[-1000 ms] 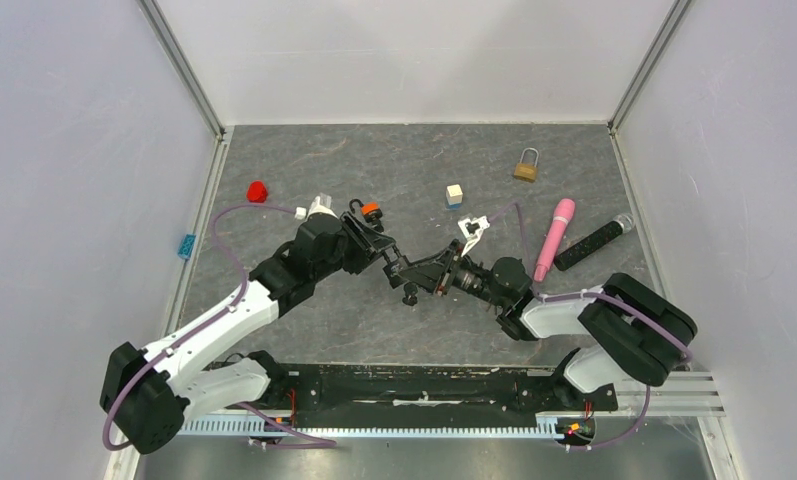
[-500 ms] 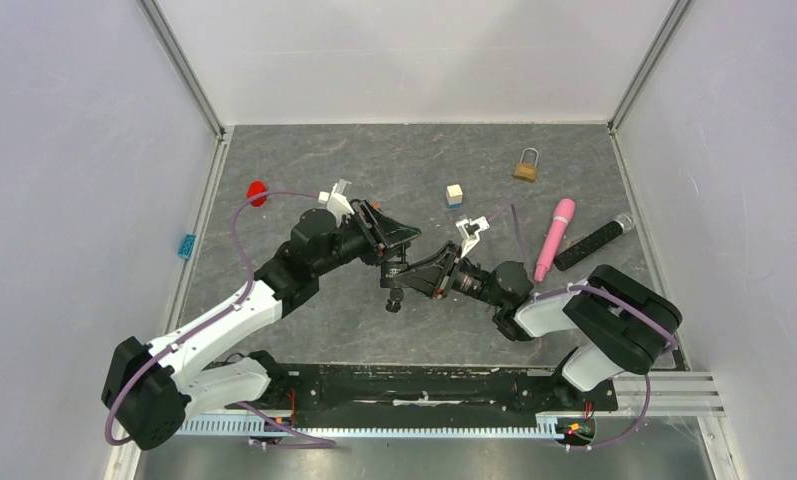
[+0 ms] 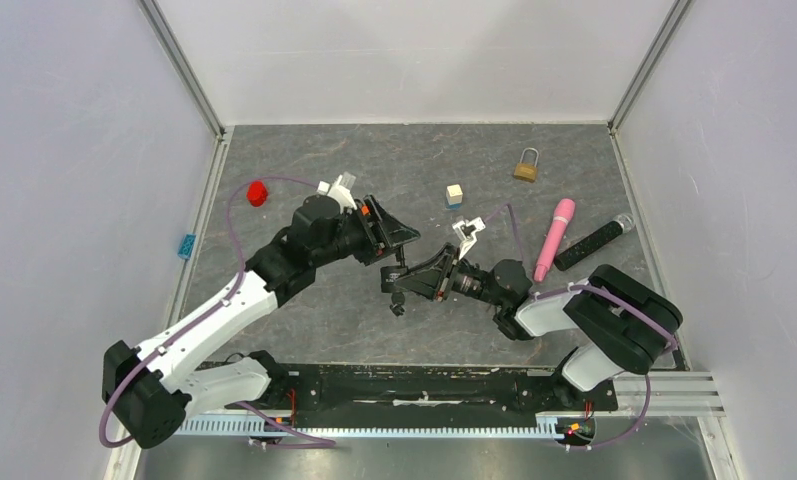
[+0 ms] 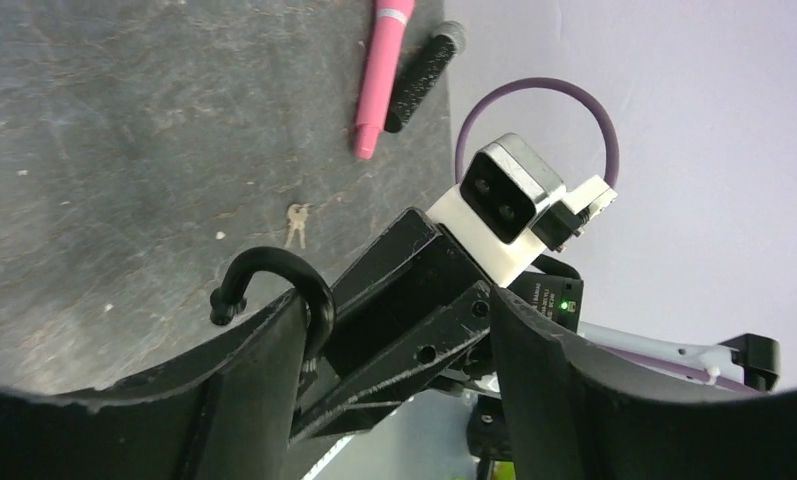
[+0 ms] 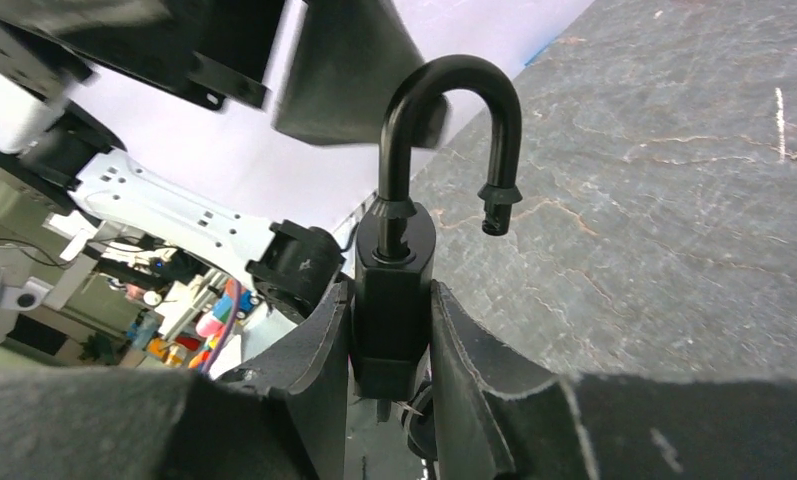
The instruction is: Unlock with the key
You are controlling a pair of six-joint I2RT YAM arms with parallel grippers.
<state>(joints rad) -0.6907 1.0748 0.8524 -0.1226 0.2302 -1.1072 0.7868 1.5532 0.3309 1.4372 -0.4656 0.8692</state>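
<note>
My right gripper (image 5: 392,310) clamps the boxy matte black padlock (image 5: 396,255) above the middle of the mottled grey table (image 3: 324,150), its smooth round shackle (image 5: 444,70) hooked open. My left gripper (image 4: 394,310) stands beside it, curved jaws apart. Small metal keys (image 4: 296,224) lie flat on the table

We count two padlocks, the black padlock (image 5: 394,268) and the brass padlock (image 3: 526,167); one each of key set (image 4: 296,224), pink pen (image 3: 555,238), black cylinder (image 3: 592,243), cube (image 3: 455,194), red block (image 3: 258,192).

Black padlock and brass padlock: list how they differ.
The black padlock is black throughout; the brass padlock is golden with a silvery shackle. The black one's shackle stands open; the brass one's looks closed. The right claw grips the black one; the brass one lies on the grey table. Both have U-shaped shackles.
</note>
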